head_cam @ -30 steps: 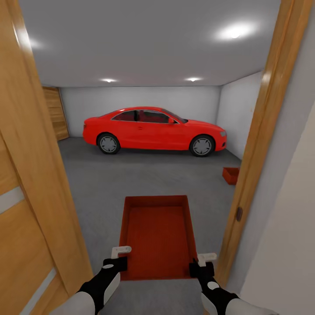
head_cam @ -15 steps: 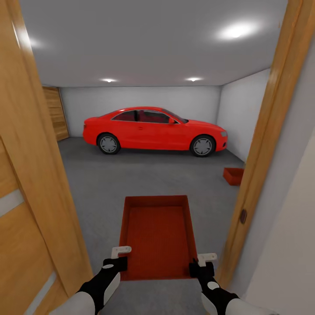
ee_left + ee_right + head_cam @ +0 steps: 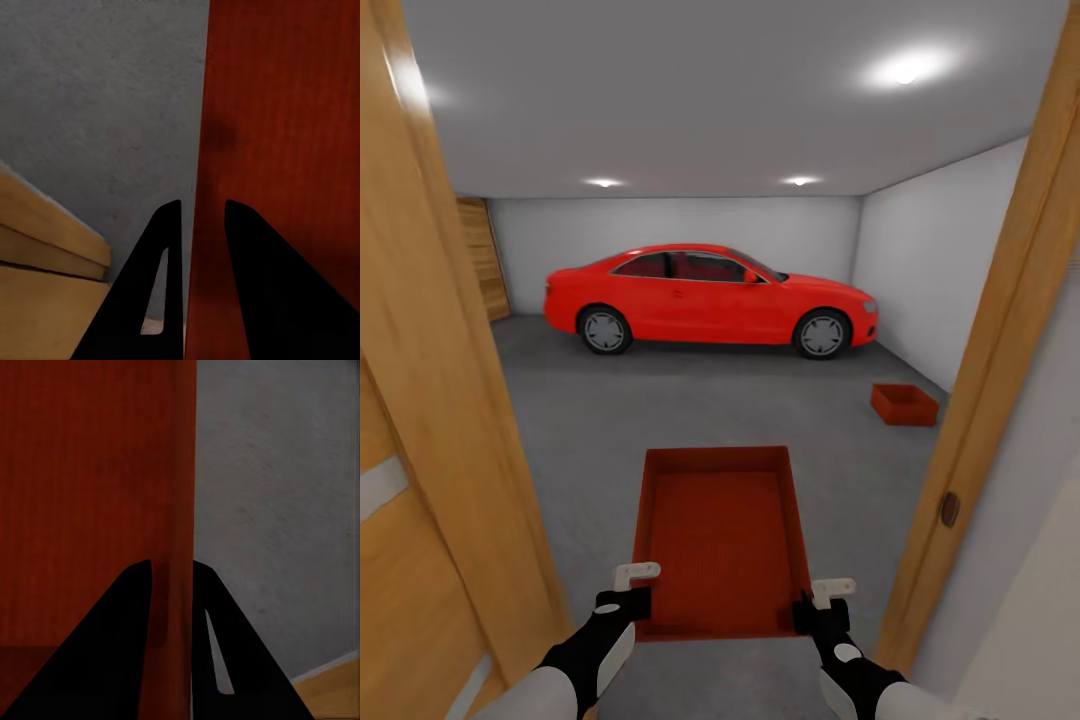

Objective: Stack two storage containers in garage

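Observation:
I carry one orange-red storage container (image 3: pixel 720 540) level in front of me, held at its near corners. My left gripper (image 3: pixel 628 598) is shut on its left wall (image 3: pixel 201 225), and my right gripper (image 3: pixel 815 605) is shut on its right wall (image 3: pixel 178 547). The ribbed inside bottom (image 3: pixel 82 495) is empty. The other storage container (image 3: pixel 904 404) sits on the dark grey garage floor (image 3: pixel 690 400) near the right wall. I am in the doorway, looking into the garage.
Wooden door frame posts stand close on both sides, left (image 3: pixel 450 400) and right (image 3: pixel 1000 380). A red car (image 3: pixel 710 297) is parked across the far end. A wood-plank door (image 3: pixel 482 260) is at the far left. Open grey floor lies between me and the car.
The view has advanced through the doorway; the right frame post slid outward and the far container now shows whole. The held container and both grippers keep their pose.

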### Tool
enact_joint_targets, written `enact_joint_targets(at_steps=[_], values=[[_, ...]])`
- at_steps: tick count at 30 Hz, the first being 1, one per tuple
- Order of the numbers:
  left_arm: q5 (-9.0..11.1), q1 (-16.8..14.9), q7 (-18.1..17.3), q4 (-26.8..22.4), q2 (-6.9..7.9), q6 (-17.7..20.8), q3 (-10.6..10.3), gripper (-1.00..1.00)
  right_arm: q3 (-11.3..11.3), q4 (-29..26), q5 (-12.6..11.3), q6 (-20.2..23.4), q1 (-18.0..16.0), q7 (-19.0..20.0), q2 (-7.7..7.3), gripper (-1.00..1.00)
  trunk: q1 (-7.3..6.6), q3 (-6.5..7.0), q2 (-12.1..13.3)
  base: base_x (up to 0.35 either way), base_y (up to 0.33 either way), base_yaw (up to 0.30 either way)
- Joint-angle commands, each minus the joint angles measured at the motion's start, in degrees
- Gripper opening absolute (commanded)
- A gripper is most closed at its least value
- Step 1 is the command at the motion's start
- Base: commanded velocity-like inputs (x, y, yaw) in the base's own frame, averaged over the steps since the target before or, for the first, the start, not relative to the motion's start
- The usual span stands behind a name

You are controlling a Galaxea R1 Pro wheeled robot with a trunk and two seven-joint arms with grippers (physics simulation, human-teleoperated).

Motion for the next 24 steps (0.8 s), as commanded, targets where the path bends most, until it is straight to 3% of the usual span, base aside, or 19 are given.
enact_joint_targets(at_steps=[1, 11, 24], values=[[0.0, 0.0, 0.6, -0.3, 0.04, 0.4, 0.7, -1.0, -1.4, 0.2, -2.0, -0.5, 0.0, -0.8, -0.01, -1.0, 0.01, -0.08, -0.1, 0.007, 0.007, -0.203], [0.0, 0.0, 0.6, -0.3, 0.04, 0.4, 0.7, -1.0, -1.4, 0.2, -2.0, -0.5, 0.0, -0.8, -0.01, -1.0, 0.01, -0.08, -0.1, 0.001, 0.001, -0.213], [0.0, 0.0, 0.6, -0.3, 0.04, 0.4, 0.7, -1.0, -1.4, 0.2, -2.0, -0.5, 0.0, -0.7, -0.01, -1.0, 0.01, -0.08, -0.1, 0.0, 0.0, -0.02]])
